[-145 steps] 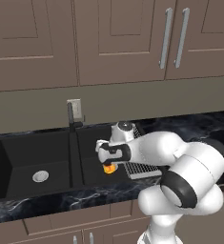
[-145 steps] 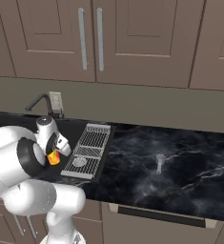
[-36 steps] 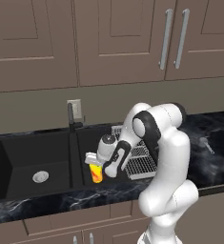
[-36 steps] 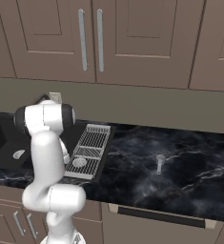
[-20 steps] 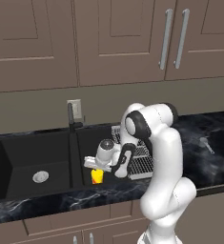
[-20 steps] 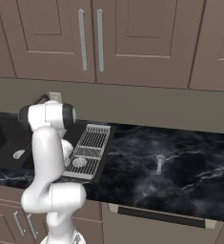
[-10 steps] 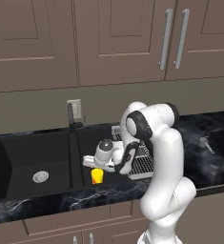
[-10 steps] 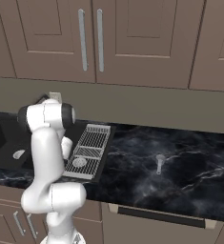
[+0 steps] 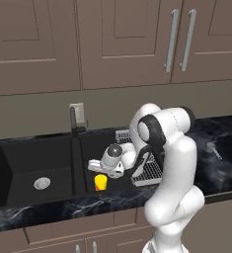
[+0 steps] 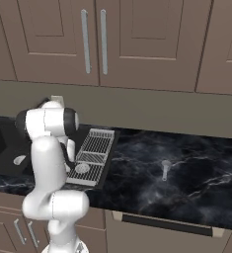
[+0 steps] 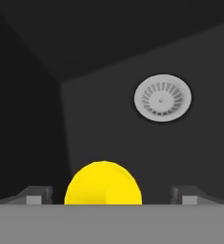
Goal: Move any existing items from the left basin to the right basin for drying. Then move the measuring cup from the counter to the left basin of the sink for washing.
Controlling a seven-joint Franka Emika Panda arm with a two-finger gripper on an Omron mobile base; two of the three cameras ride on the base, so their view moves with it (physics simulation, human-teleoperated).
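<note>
Hand view shows the yellow cup right between the two finger tips, with a gap on each side, so the gripper is spread wide and is not pinching it. The cup stands up on the floor of the right basin, just under the gripper. A silver drain sits past the cup. Next job is the measuring cup, far off on the counter, past the wire rack

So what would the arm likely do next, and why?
Probably lift straight up out of the right basin. The gripper stands open, its fingertips clear of the yellow cup on the basin floor, and the measuring cup waits on the counter.
</note>
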